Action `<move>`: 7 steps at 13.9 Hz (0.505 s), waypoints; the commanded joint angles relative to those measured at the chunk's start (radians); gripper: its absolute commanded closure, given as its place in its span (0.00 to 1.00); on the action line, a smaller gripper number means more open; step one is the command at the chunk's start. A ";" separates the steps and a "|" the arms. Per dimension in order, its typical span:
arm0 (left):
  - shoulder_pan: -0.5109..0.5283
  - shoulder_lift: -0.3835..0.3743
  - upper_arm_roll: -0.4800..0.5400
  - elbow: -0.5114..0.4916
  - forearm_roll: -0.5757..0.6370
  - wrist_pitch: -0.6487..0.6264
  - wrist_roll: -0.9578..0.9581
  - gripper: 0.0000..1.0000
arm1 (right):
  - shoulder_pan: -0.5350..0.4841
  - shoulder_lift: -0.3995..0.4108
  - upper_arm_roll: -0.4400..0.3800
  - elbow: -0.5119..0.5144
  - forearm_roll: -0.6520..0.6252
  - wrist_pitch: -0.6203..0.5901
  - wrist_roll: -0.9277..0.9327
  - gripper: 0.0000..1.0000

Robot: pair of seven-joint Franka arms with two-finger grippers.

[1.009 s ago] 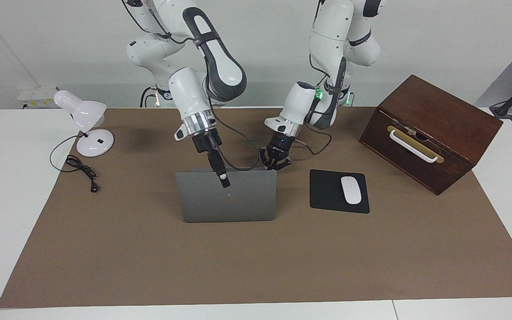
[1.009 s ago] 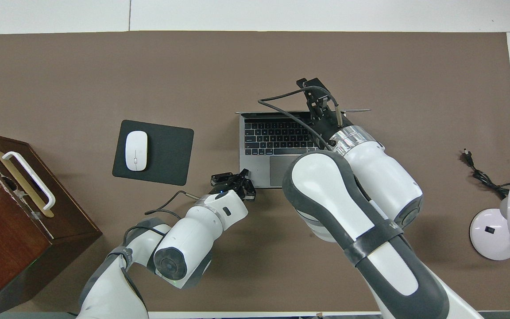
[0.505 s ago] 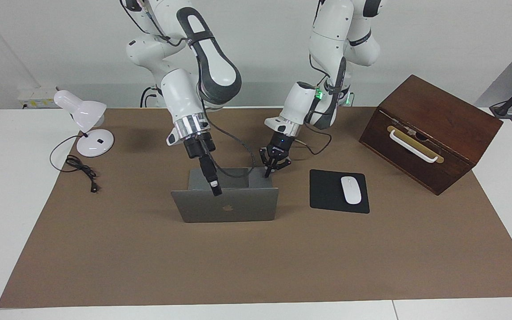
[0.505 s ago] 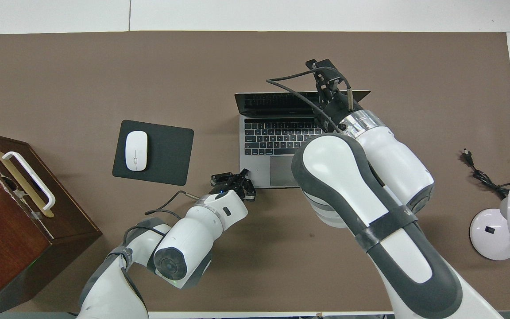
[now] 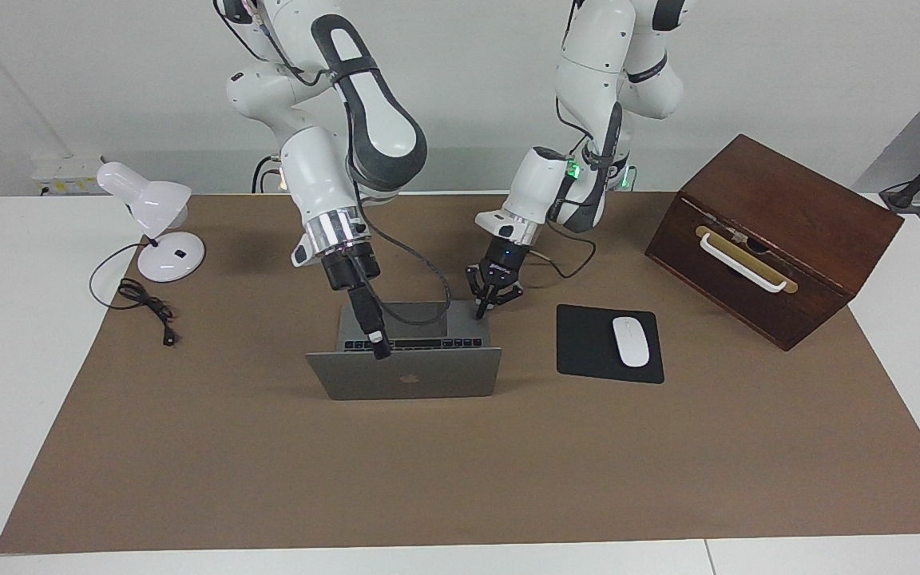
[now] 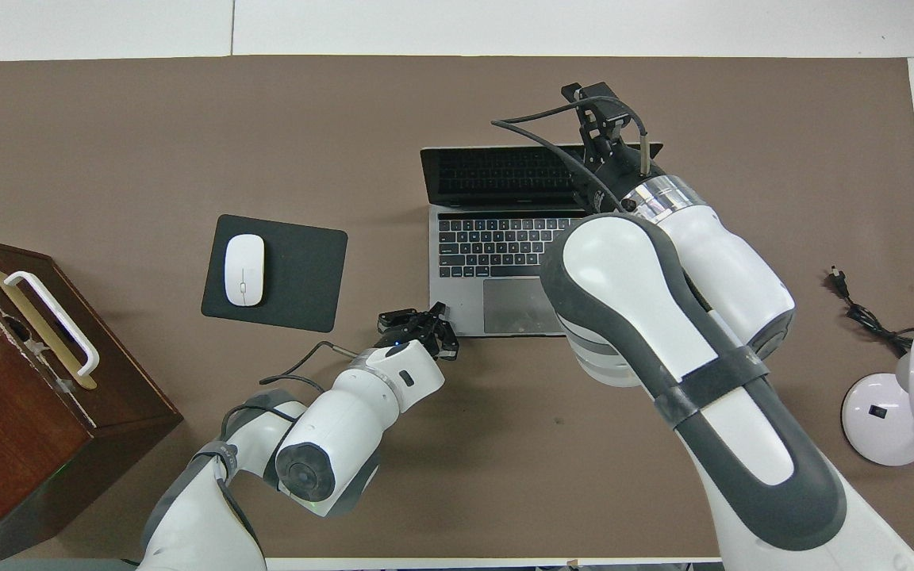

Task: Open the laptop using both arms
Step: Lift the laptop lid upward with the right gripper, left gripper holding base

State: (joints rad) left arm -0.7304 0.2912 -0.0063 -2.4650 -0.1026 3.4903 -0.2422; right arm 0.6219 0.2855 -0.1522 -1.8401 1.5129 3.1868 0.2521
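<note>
at laptop [image 5: 404, 375] lid edge: right tool [image 5: 381, 349], closure unclear; left tool [image 5: 482, 310] closed on nothing beside base corner.

This looks like a robot lab. Two white robot arms [image 5: 348, 120] stand at a white worktop [image 5: 13, 359] with a brown mat [image 5: 460, 463] on it, by a bare white wall [image 5: 787, 72]. A desk lamp [image 5: 152, 228] and a wooden box [image 5: 771, 239] sit around like test things.

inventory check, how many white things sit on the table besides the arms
2: a white mouse on the black mouse pad, and a white desk lamp at the right arm's end.
</note>
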 commanded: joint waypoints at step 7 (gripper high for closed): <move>0.000 0.045 0.008 0.008 0.004 0.012 0.008 1.00 | -0.042 0.020 0.005 0.085 0.027 -0.070 -0.039 0.00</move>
State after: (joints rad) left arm -0.7303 0.2913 -0.0063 -2.4649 -0.1026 3.4903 -0.2422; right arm 0.5897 0.2901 -0.1527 -1.8032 1.5129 3.1508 0.2520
